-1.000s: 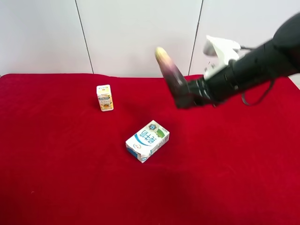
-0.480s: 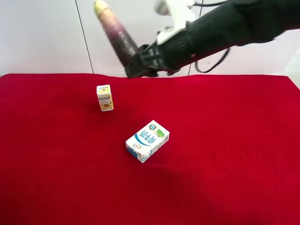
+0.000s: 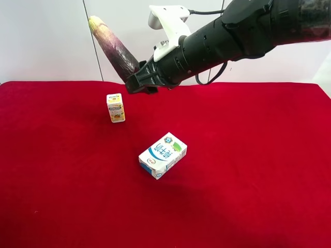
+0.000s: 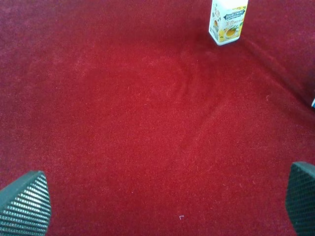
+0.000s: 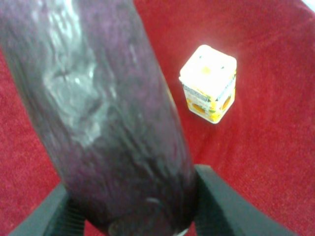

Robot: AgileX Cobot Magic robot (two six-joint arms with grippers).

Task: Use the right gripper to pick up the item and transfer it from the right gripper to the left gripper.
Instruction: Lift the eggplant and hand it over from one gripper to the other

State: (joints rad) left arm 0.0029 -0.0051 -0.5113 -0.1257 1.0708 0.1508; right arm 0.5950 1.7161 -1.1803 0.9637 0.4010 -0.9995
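Holding eggplant point(image 3: 115, 49) aloft at upper left, clamped in right gripper point(image 3: 137, 82); handover pending: needs left gripper point(image 4: 162, 199), gaping empty, brought alongside.

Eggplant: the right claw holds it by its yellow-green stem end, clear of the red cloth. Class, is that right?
No. The right claw holds the eggplant by its dark purple end, clear of the red cloth; the stem end points away, as the exterior high view shows.

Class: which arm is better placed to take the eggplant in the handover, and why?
Probably left: the left claw is open and empty over the red cloth; the right claw grips the raised eggplant.
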